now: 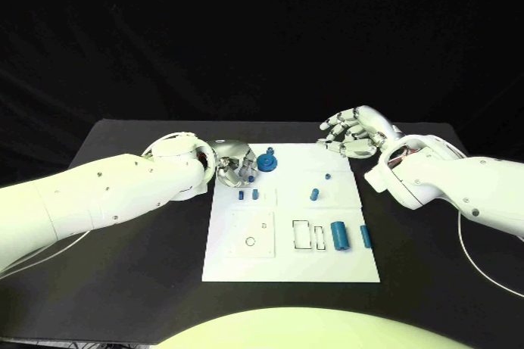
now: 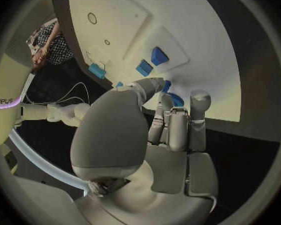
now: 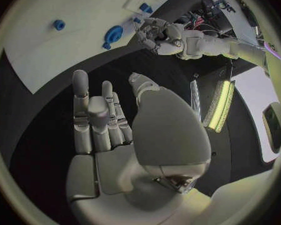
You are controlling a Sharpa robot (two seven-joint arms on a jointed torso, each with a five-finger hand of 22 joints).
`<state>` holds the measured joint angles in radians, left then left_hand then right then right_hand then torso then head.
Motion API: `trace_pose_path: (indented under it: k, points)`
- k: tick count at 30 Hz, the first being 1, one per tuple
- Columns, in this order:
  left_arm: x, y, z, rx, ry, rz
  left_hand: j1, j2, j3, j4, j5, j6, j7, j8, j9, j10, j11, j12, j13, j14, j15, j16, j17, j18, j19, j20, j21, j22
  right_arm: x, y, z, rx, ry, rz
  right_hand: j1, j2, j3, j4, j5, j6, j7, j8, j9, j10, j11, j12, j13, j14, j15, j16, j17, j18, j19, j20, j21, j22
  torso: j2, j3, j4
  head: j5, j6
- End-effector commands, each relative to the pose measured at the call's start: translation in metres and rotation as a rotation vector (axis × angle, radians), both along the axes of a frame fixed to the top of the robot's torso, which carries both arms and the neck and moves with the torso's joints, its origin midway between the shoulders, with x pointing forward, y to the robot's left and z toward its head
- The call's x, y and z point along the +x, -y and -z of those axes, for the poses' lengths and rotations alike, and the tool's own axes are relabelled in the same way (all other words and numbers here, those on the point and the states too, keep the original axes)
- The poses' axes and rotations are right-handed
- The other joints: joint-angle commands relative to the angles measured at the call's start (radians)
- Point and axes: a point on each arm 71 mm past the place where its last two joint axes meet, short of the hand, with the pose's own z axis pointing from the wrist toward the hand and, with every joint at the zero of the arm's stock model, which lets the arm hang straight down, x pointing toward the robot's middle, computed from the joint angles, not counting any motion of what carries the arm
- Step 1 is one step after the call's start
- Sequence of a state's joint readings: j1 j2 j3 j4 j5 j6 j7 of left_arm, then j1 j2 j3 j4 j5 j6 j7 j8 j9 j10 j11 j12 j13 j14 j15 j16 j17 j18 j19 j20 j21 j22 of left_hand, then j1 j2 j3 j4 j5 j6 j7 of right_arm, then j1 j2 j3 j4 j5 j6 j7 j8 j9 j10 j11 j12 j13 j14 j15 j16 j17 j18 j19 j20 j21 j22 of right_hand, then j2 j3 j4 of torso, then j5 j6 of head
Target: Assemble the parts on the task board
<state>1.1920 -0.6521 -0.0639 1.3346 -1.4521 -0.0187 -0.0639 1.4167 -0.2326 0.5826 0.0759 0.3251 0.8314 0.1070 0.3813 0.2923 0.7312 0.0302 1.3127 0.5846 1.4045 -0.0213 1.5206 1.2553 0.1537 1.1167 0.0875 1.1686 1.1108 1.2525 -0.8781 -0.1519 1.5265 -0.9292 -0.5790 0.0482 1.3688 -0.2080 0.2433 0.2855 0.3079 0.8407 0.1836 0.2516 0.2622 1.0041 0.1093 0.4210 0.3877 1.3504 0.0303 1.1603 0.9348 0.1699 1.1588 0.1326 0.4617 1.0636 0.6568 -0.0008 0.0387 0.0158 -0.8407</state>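
From the head camera we see the task board (image 1: 289, 267) mid-table, its blue parts (image 1: 341, 235) scattered across it. Our left hand (image 1: 235, 163) rests at the board's far left corner beside a round blue part (image 1: 267, 163); we cannot tell whether it grips. In the right wrist view, our right hand (image 3: 106, 120) hangs empty over the black table (image 3: 47, 120), fingers apart.

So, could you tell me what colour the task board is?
White task board, clearest in the head view.
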Motion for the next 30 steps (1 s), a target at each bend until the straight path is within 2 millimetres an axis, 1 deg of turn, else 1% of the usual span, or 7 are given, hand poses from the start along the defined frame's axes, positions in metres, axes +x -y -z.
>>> trace_pose_path:
  k: [1, 6, 8, 13, 21, 26, 30]
  points:
    - [-0.001, 0.002, 0.0, -0.006, -0.008, 0.014, 0.006, 0.004, 0.006, 0.0, -0.001, 0.004, 0.001, 0.004, 0.001, 0.005, 0.003, 0.003, -0.001, 0.006, 0.001, 0.007, -0.001, -0.018, 0.006, 0.001, 0.005, 0.001, 0.0, -0.001, 0.0, -0.001, 0.007, -0.013, 0.0, -0.008, 0.003, -0.002, 0.005, -0.001, 0.008, 0.004, 0.0, -0.004, 0.003, -0.003, -0.001, -0.008, 0.002, -0.004, 0.0, 0.009, -0.005, 0.0, -0.004, -0.001, 0.0, -0.0003, -0.0005, 0.001, 0.0]
    - [-0.001, 0.002, -0.001, -0.016, -0.001, 0.011, 0.005, 0.001, 0.011, -0.002, 0.0, -0.005, 0.0, -0.004, 0.0, -0.005, 0.004, -0.001, -0.013, 0.004, 0.002, 0.006, -0.004, -0.018, 0.004, 0.001, 0.006, 0.001, 0.0, -0.001, 0.0, -0.001, 0.008, -0.012, 0.0, -0.007, 0.004, -0.002, 0.005, -0.001, 0.008, 0.006, 0.0, -0.002, 0.003, -0.005, -0.006, -0.009, 0.002, -0.006, -0.003, 0.01, -0.006, 0.001, -0.009, -0.002, 0.0, 0.0001, 0.0, 0.001, 0.0]
    - [-0.001, 0.002, -0.001, -0.023, 0.003, 0.011, 0.001, -0.004, 0.017, -0.004, -0.001, -0.027, -0.004, -0.02, -0.004, -0.007, 0.003, -0.004, -0.018, 0.003, 0.002, 0.006, -0.005, -0.018, 0.004, 0.002, 0.008, 0.004, 0.0, -0.001, 0.0, -0.001, 0.009, -0.011, 0.0, -0.007, 0.004, -0.002, 0.005, -0.001, 0.008, 0.006, 0.0, -0.002, 0.003, -0.005, -0.006, -0.009, 0.002, -0.006, -0.003, 0.01, -0.006, 0.001, -0.009, -0.002, 0.0, 0.0002, 0.0, 0.001, 0.001]
    - [-0.001, 0.002, -0.002, -0.037, 0.01, 0.012, -0.002, -0.009, 0.024, -0.006, -0.001, -0.061, -0.01, -0.043, -0.011, -0.007, 0.001, -0.01, -0.025, 0.002, 0.0, 0.005, -0.006, -0.018, 0.003, 0.001, 0.01, 0.006, 0.0, 0.0, -0.001, -0.003, 0.014, -0.005, 0.001, -0.007, 0.004, -0.003, 0.005, -0.002, 0.008, 0.006, 0.0, -0.003, 0.003, -0.005, -0.007, -0.009, 0.002, -0.006, -0.002, 0.01, -0.006, 0.001, -0.009, -0.002, 0.0, 0.0, -0.0006, 0.001, 0.001]
    - [-0.001, 0.002, -0.005, -0.079, 0.028, 0.016, -0.003, -0.011, 0.026, -0.007, -0.001, -0.071, -0.012, -0.05, -0.014, -0.005, 0.0, -0.011, -0.027, 0.002, -0.001, 0.005, -0.006, -0.018, 0.002, 0.0, 0.01, 0.006, 0.001, 0.001, 0.0, -0.01, 0.007, -0.004, 0.011, -0.007, 0.009, -0.007, 0.006, -0.002, 0.008, 0.01, 0.0, -0.002, 0.003, -0.01, -0.016, -0.008, 0.002, -0.002, 0.002, 0.01, -0.003, 0.001, -0.006, -0.001, 0.0, 0.0001, -0.0009, 0.001, 0.002]
    - [-0.002, 0.0, -0.01, -0.148, 0.025, 0.009, -0.009, -0.014, 0.028, -0.006, 0.0, -0.083, -0.009, -0.058, -0.017, -0.012, 0.001, -0.023, -0.037, -0.015, 0.0, -0.001, -0.035, -0.013, -0.019, 0.0, -0.006, -0.011, 0.001, 0.002, 0.002, -0.023, -0.007, -0.012, 0.046, -0.008, 0.035, -0.023, 0.002, 0.002, 0.006, 0.021, 0.001, 0.007, 0.001, -0.028, -0.043, 0.003, 0.0, 0.012, 0.019, 0.006, 0.013, -0.001, 0.021, 0.014, 0.0, 0.0, -0.0014, 0.0, 0.004]
    - [-0.003, -0.005, -0.016, -0.22, -0.001, -0.016, -0.008, -0.014, 0.028, -0.006, 0.0, -0.084, -0.008, -0.059, -0.018, -0.012, 0.001, -0.025, -0.038, -0.016, 0.0, -0.001, -0.036, -0.013, -0.018, 0.0, -0.005, -0.01, 0.002, 0.003, 0.004, -0.044, -0.028, -0.025, 0.067, -0.017, 0.069, -0.033, -0.006, 0.008, 0.004, 0.03, 0.0, 0.027, -0.002, -0.051, -0.076, 0.036, -0.004, 0.058, 0.075, -0.006, 0.053, -0.005, 0.103, 0.056, -0.001, 0.0014, -0.0003, -0.002, 0.007]
